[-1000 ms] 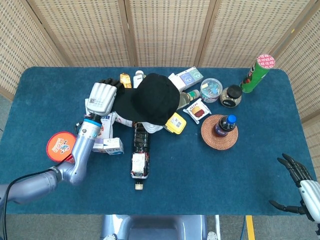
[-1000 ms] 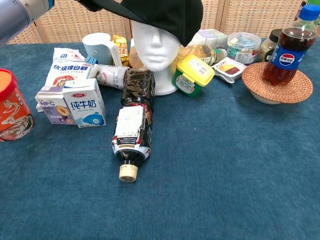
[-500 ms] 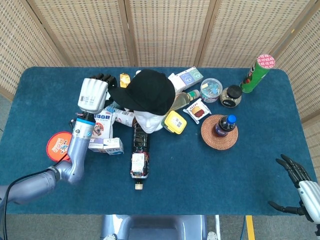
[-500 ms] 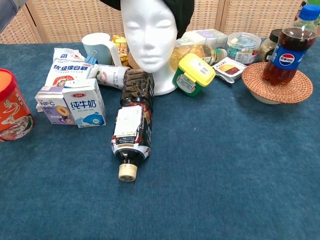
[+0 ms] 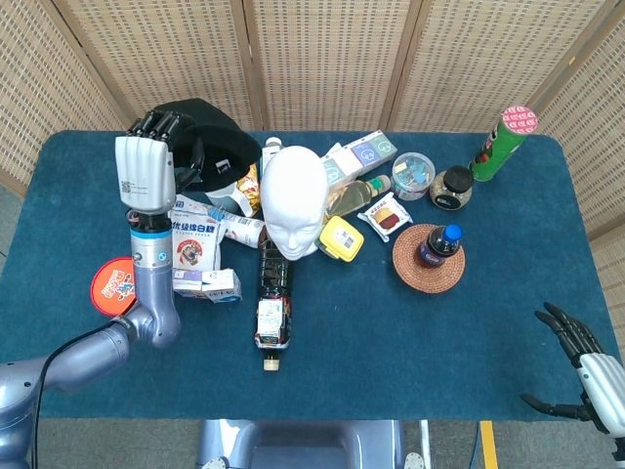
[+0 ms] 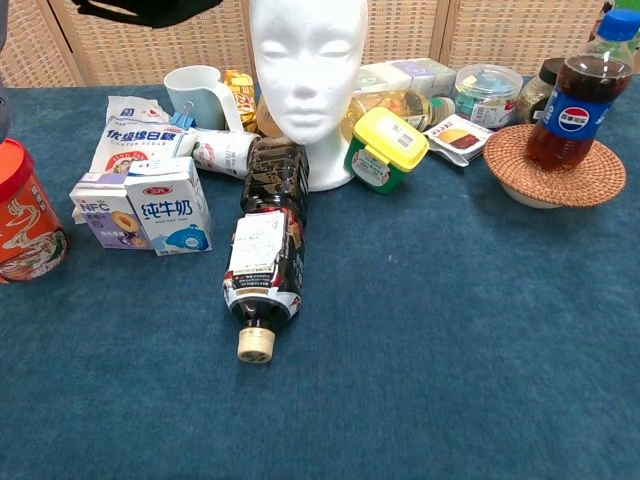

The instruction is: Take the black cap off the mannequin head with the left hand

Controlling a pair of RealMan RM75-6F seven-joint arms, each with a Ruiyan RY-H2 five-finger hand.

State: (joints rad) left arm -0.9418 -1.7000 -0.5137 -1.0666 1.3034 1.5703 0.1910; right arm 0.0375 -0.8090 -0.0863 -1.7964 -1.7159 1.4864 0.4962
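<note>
Left hand holds the black cap raised at the table's far left, its fingers curled over the cap's near edge, the cap's open side turned toward the head camera. A second ago the cap still sat on the mannequin head, covering the crown; half a second ago it was tipped back and half off. Now the cap is clear of the head and apart from it, to its left, and the white head stands bare and upright. In the chest view only the cap's lower edge shows at the top left, well to the side of the head. The arm has swung left and risen with the cap.

Right hand hangs at the lower right corner, fingers spread, holding nothing, much as before.

Around the head lie the same things, unmoved: a dark bottle lying in front, milk cartons to its left, a yellow box beside its right, and a cola bottle on a woven coaster.
</note>
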